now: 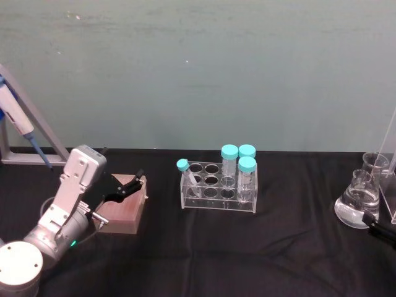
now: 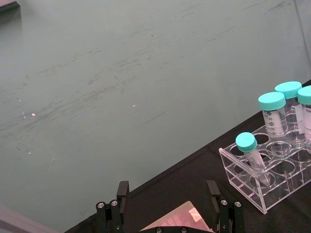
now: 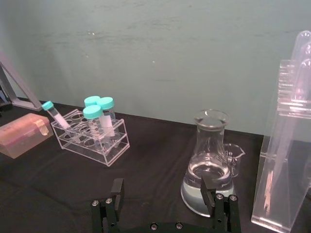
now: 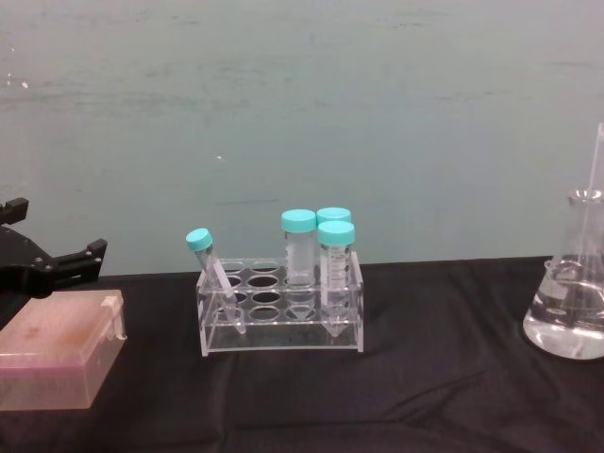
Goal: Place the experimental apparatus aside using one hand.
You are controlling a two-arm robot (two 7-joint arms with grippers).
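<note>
The experimental apparatus stands at the table's right end: a conical flask (image 1: 357,201) holding clear liquid, a small beaker (image 1: 375,163) behind it, and a tall acrylic stand (image 1: 390,176) at the edge. My right gripper (image 3: 163,190) is open, high over the cloth in front of the flask (image 3: 209,167). The flask is closer to one finger (image 3: 208,192) and nothing sits between the fingers. The beaker (image 3: 234,158) and the acrylic stand (image 3: 286,145) with long pipettes lie beyond. A black tip of the right gripper (image 1: 378,228) shows beside the flask. My left gripper (image 1: 131,184) hovers open over a pink box (image 1: 124,210).
A clear tube rack (image 1: 218,192) with teal-capped tubes stands mid-table. The pink box (image 4: 57,363) lies at the left, with a pipette holder (image 1: 25,130) behind it. Black cloth (image 1: 278,260) covers the table, and a green wall runs close behind.
</note>
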